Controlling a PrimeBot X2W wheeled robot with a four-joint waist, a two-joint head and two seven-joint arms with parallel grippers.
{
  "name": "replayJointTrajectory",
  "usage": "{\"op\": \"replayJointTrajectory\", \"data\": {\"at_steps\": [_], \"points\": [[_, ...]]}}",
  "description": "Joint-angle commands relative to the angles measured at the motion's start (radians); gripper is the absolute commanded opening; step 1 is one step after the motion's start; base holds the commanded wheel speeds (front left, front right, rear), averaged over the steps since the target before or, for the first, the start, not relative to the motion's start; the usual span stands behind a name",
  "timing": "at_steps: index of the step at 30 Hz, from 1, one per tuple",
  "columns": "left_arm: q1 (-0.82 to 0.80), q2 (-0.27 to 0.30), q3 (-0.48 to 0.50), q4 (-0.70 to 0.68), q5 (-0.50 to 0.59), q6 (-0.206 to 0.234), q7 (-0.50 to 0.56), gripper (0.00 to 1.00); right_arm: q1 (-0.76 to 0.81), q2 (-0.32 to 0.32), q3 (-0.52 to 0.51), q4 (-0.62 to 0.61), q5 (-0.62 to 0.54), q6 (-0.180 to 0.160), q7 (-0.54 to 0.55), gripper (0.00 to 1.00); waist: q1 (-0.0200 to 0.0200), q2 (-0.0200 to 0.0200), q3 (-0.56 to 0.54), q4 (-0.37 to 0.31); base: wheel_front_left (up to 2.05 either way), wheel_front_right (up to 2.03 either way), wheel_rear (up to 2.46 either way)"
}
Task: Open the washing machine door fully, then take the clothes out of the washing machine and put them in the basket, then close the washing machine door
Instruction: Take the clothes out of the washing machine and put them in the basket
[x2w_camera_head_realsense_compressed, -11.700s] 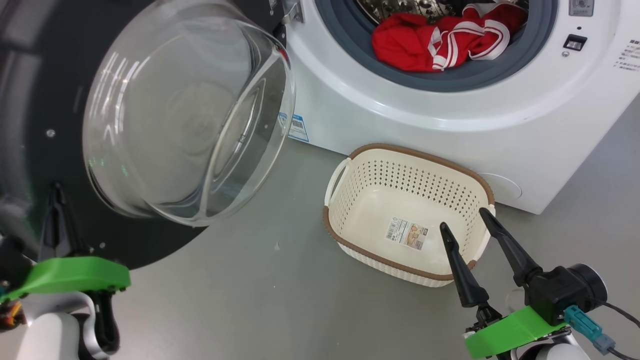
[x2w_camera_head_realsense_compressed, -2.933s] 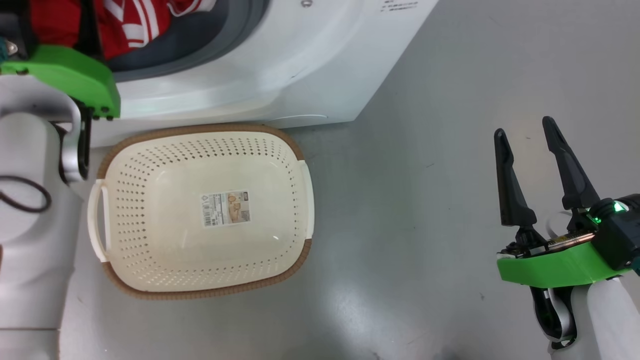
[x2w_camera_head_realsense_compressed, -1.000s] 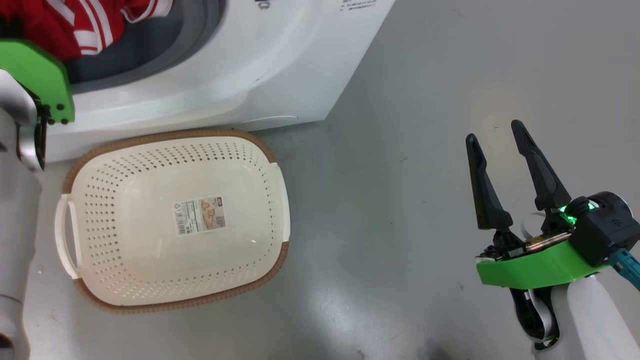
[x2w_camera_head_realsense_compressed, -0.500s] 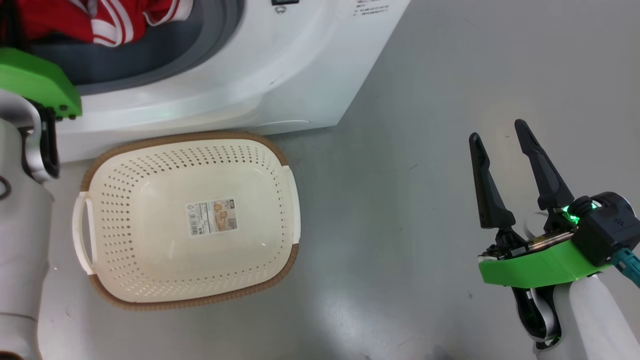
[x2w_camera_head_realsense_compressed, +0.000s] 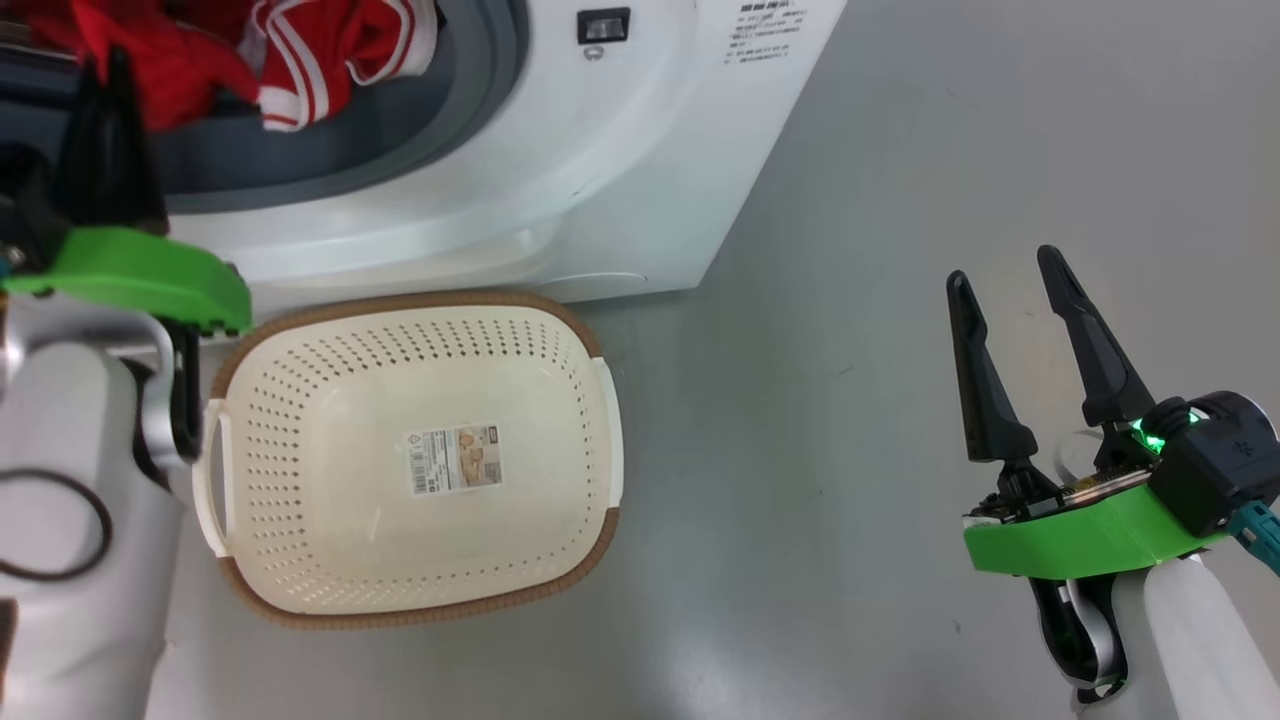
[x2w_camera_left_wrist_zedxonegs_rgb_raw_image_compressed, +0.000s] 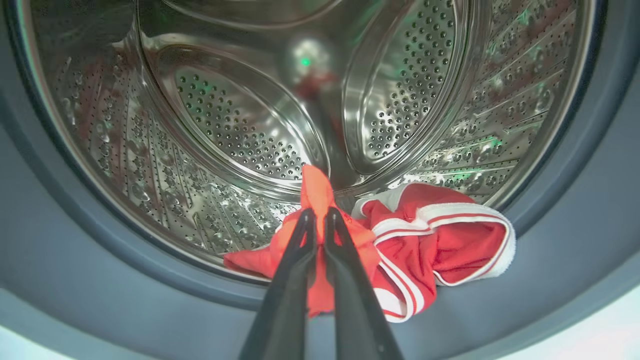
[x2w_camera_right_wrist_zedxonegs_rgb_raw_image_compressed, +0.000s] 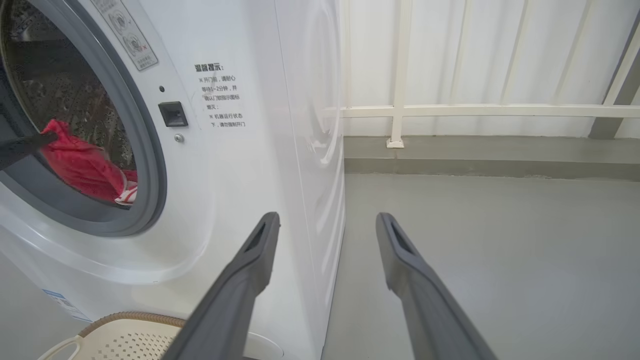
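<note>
The washing machine (x2w_camera_head_realsense_compressed: 560, 150) stands open, and red clothes (x2w_camera_left_wrist_zedxonegs_rgb_raw_image_compressed: 440, 240) with white stripes lie at the front of its steel drum (x2w_camera_left_wrist_zedxonegs_rgb_raw_image_compressed: 240, 125). My left gripper (x2w_camera_left_wrist_zedxonegs_rgb_raw_image_compressed: 316, 216) reaches into the opening and is shut on a fold of the red clothes, which stands up above the fingertips. From the head view the left gripper (x2w_camera_head_realsense_compressed: 105, 60) sits at the drum's mouth against the clothes (x2w_camera_head_realsense_compressed: 340, 45). The cream basket (x2w_camera_head_realsense_compressed: 590, 370) sits empty on the floor below the opening. My right gripper (x2w_camera_head_realsense_compressed: 1000, 268) hangs open over the floor to the right, holding nothing. The washing machine door is out of view.
Grey floor (x2w_camera_head_realsense_compressed: 820, 480) spreads to the right of the machine and basket. A white railing and wall (x2w_camera_right_wrist_zedxonegs_rgb_raw_image_compressed: 450, 110) stand behind the machine's side. The basket's rim (x2w_camera_right_wrist_zedxonegs_rgb_raw_image_compressed: 125, 317) shows to the left of the right gripper (x2w_camera_right_wrist_zedxonegs_rgb_raw_image_compressed: 326, 217).
The head camera has shifted. My left gripper has drawn back out of the drum towards the basket, still pinching the red fabric. The right gripper has kept its place, open.
</note>
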Motion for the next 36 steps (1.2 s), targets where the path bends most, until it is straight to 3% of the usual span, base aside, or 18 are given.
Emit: {"op": "replayJointTrajectory", "data": {"at_steps": [1, 36], "points": [[0.048, 0.036, 0.027, -0.066, -0.007, 0.016, -0.010, 0.00, 0.021, -0.006, 0.014, -0.020, -0.005, 0.006, -0.006, 1.00, 0.0000, -0.0001, -0.023, 0.011, 0.00, 0.00, 0.00], [0.551, -0.004, -0.027, -0.582, -0.039, 0.128, 0.072, 0.00, 0.143, -0.006, -0.019, -0.015, -0.011, 0.006, -0.006, 1.00, 0.0000, -0.0001, -0.285, 0.061, 0.00, 0.00, 0.00]]}}
